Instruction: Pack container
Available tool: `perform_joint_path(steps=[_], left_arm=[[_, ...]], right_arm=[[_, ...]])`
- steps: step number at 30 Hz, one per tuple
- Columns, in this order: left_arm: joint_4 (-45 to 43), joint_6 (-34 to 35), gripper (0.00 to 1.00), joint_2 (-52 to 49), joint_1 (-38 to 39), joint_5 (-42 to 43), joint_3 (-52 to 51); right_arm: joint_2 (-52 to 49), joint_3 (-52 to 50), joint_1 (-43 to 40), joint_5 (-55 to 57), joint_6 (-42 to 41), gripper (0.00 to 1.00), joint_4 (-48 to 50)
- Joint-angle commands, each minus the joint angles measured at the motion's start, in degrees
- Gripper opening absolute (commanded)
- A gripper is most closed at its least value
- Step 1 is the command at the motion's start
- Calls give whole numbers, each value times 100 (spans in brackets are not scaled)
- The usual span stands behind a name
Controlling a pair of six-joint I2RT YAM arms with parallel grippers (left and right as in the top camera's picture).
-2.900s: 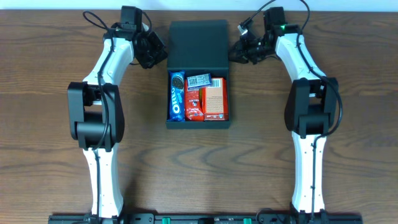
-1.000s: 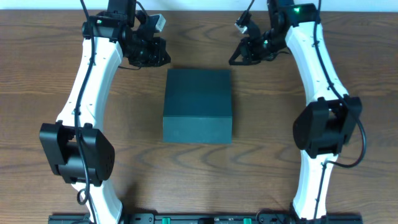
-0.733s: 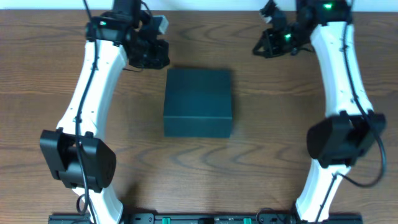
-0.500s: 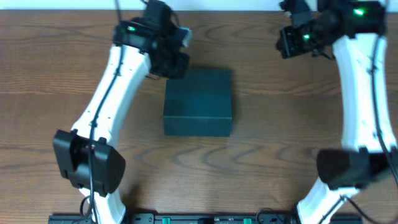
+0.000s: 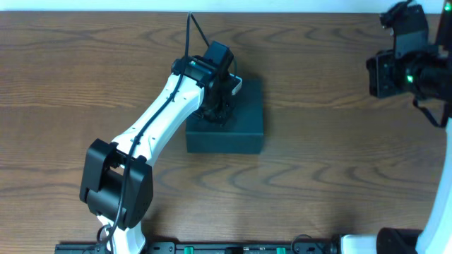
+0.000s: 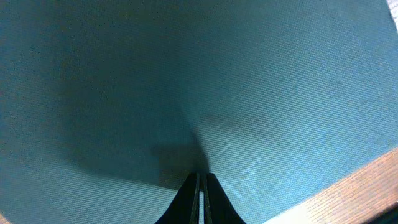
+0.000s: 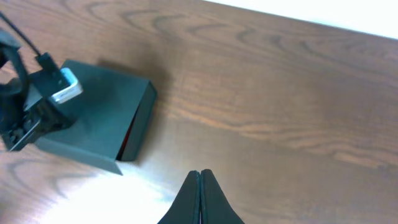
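Observation:
The black container sits at the table's middle with its flap lid down. My left gripper is shut and empty, with its tips on the lid near the middle. In the left wrist view the lid fills the frame and the closed fingertips touch it. My right gripper is shut and empty, raised high at the far right, well away from the box. In the right wrist view the container shows a thin gap under the lid with red inside.
Bare wooden table surrounds the box on all sides. The left arm crosses the table to the box's left. A white wall edge runs along the table's far side.
The lid came down over the snacks. My left gripper moved from behind the box onto its lid. My right gripper rose and swung away to the far right.

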State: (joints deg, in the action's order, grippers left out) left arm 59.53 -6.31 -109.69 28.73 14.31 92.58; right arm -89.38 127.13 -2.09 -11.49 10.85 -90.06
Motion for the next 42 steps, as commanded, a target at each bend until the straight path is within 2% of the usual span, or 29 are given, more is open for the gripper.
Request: perform_joint_path(steps=[1,8,25,31,34,39,42], left_arm=[[-114,-103,6,94,50,118,-238],[-391,-144,6,94,66,116,-800],[-841,13,6,94,66,114,-1440],[-870,15,6,94,66,116,-1440],[-905,15,6,94,66,116,-1440],[-914,13,6,94,57,90,-1440],[-946,13,6,94,52,52,-1440]], right_arm=[[-7,13,-35,52,50,2,-240],[-9,-138,-15,48,-9,2,-713],[4,-785,459,50,37,2,-699],[4,-1384,1102,127,42,1,-529],[44,-2251,1543,-9,173,2,2],[516,-4240,1714,-1799,72,2,1884],[863,-5152,1725,-1893,-155,2,2441]])
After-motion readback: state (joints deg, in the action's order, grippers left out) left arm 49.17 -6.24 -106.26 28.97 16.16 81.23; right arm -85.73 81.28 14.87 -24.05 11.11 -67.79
